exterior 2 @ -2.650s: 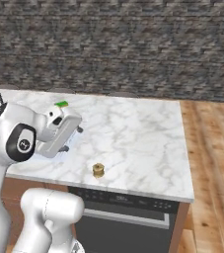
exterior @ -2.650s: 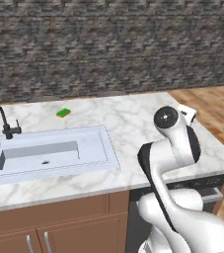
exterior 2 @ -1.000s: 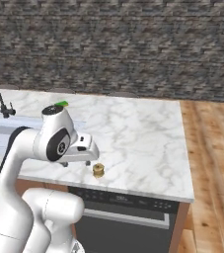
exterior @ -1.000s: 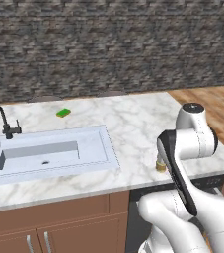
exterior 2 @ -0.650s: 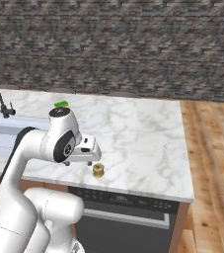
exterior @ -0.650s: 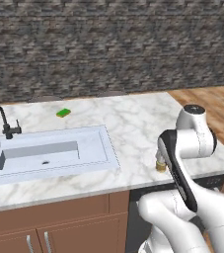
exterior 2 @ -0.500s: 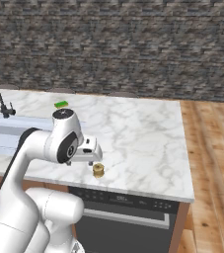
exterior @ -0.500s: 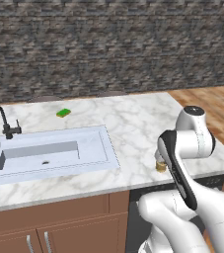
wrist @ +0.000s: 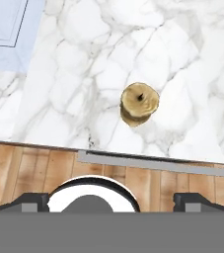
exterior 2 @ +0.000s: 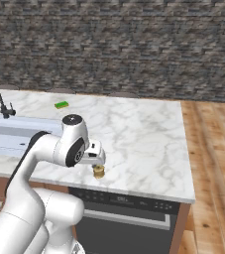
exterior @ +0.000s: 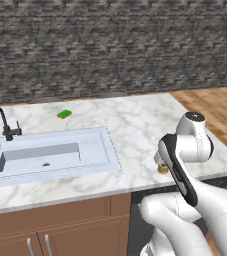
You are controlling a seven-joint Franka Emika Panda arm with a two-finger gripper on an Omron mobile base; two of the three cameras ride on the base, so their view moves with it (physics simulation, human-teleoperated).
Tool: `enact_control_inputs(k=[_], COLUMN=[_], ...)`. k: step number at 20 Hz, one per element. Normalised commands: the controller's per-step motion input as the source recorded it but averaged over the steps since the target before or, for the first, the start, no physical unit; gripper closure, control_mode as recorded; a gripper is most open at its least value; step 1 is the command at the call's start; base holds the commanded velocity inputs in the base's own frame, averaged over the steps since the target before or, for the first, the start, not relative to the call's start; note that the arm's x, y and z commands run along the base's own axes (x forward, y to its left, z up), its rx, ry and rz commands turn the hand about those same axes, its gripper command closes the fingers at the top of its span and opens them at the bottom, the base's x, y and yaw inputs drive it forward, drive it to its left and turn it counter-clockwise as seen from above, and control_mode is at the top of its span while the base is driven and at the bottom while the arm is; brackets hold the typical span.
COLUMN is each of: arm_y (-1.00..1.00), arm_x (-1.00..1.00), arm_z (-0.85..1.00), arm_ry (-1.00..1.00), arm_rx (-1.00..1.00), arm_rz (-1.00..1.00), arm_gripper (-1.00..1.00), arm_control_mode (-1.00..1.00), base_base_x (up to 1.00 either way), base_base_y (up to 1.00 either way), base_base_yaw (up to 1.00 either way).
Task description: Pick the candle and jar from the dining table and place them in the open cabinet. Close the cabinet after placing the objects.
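Left base view: the white marble-patterned surface [exterior: 135, 125] with grey veins carries one flat green sponge [exterior: 64, 114] near its far edge, one black curved tap [exterior: 4, 125] and one pale rectangular inset sink [exterior: 45, 156]. One small yellow-gold candle [exterior: 163, 169] peeps out at the near edge, half hidden by the white arm; the hand itself is covered by the arm here.

Right base view: from this side the candle [exterior 2: 98, 171] stands whole, close to the front edge of the surface [exterior 2: 143, 139], and the hand [exterior 2: 97, 158] hangs just above it. Below the edge one black oven front [exterior 2: 129, 218] shows, which the left view hides behind the arm. The sponge [exterior 2: 61, 104] and tap [exterior 2: 0, 103] lie far back to the left.

Hand view: looking straight down, one candle [wrist: 139, 103] with a dark wick sits alone on the marble, near its edge. The two dark fingertips [wrist: 32, 200] stand wide apart at the bottom, holding nothing.
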Motion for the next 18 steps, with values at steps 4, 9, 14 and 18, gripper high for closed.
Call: enact_control_inputs(k=[4, 9, 14, 18], arm_y=[-0.05, -0.04, -0.02, -0.06], arm_x=[0.12, 0.18, 0.22, 0.24], arm_z=[-0.22, -0.1, -0.1, -0.12], arm_ry=[0.0, 0.0, 0.0, 0.0], arm_rx=[0.0, 0.0, 0.0, 0.0], arm_rz=[-0.04, -0.07, -0.07, -0.05], arm_gripper=[-1.0, -1.0, -1.0, -1.0], arm_control_mode=[-1.0, -1.0, -1.0, -1.0], base_base_x=[0.0, 0.0, 0.0, 0.0], base_base_y=[0.0, 0.0, 0.0, 0.0], base_base_yaw=[0.0, 0.0, 0.0, 0.0])
